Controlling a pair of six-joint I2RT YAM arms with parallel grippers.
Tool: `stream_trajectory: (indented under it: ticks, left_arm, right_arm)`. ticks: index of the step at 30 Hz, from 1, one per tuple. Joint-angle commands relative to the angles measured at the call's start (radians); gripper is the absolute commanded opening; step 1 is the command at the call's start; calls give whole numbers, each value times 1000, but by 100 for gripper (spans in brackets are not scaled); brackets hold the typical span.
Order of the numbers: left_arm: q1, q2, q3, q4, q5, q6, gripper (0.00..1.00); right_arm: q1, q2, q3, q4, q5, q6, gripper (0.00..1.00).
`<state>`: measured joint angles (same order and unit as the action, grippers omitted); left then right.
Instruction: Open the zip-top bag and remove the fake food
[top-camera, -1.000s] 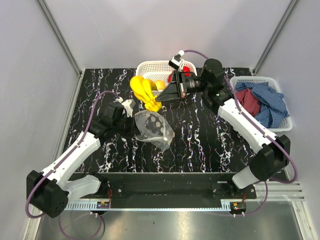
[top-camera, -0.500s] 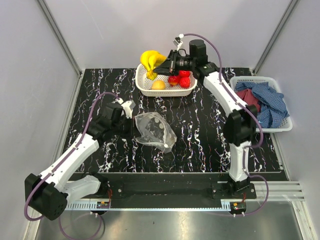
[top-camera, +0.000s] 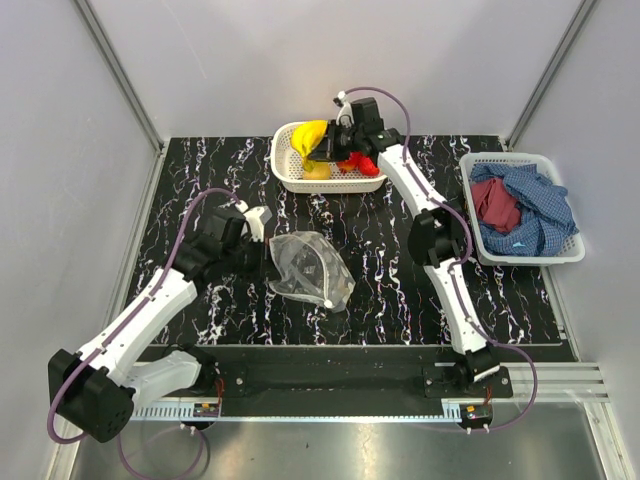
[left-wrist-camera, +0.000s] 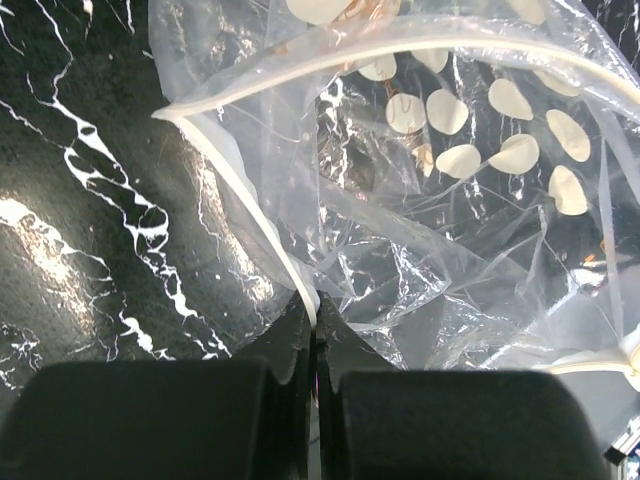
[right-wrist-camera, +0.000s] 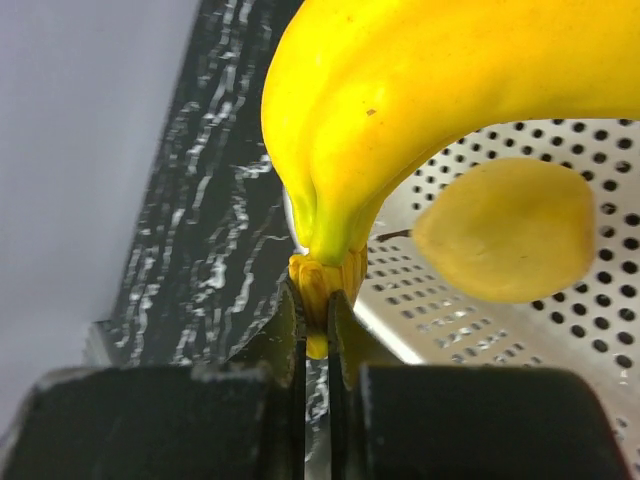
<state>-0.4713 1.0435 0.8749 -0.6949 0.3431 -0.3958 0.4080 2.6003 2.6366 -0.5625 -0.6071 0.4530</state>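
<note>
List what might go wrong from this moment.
1. The right gripper pinches the banana bunch only by its thin stem, so the bunch may swing or slip out.
2. The stem sits over the left part of the basket. If released here, the bunch might tip out onto the table.
3. The left gripper holds just the edge of the bag, and the floppy plastic may slide free.

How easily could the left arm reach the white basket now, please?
Probably not: the left gripper is shut on the bag, and the right gripper, holding bananas, hangs over the basket.
</note>
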Motion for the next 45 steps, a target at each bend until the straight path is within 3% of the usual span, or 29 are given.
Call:
stream_trajectory:
  ticks: [1, 5, 6, 8, 9, 15, 16, 21, 23, 26, 31, 35, 36, 38, 39, 45]
  left_arm:
    - [3, 3, 38, -11, 45, 20, 0]
    - [3, 13, 41, -21, 54, 26, 0]
    - [3, 13, 39, -23, 54, 26, 0]
    - [3, 9, 41, -25, 54, 28, 0]
    - [3, 9, 41, -26, 56, 29, 0]
    - [8, 0, 21, -43, -36, 23, 4]
    - [11, -3, 10, -43, -59, 34, 4]
    - [46, 6, -27, 18, -211, 110, 5]
    - [110, 57, -11, 18, -213, 130, 8]
    - [172, 148, 27, 31, -132, 175, 4]
    - [258, 196, -7, 195, -125, 134, 5]
    - [336, 254, 33, 229, -168, 117, 32]
    - [344, 262, 51, 195, -167, 101, 59]
    - [349, 253, 78, 154, -164, 72, 80]
    - [349, 231, 73, 120, -164, 19, 99]
    - [347, -68, 16, -41, -236, -227, 99]
  right_arm:
    - [31, 24, 56, 44, 99, -131, 0]
    - [34, 89, 75, 101, 133, -117, 0]
    - [35, 99, 86, 105, 136, -113, 4]
    - [48, 122, 111, 114, 145, -102, 18]
    - [51, 126, 111, 118, 153, -99, 31]
    - [64, 113, 77, 124, 194, -19, 58]
    - [64, 87, 65, 113, 213, -1, 67]
    - [64, -55, -30, 50, 253, 32, 83]
    - [64, -97, -49, -14, 256, 32, 99]
    - [64, -198, -126, -74, 268, 24, 100]
    - [64, -410, -320, -93, 288, 24, 100]
    - [68, -541, -514, -93, 279, 27, 100]
    - [69, -595, -550, -94, 280, 26, 100]
    - [72, -681, -659, -93, 285, 33, 100]
    - [72, -710, -696, -100, 303, 50, 100]
    - [84, -951, -963, -148, 398, 114, 100]
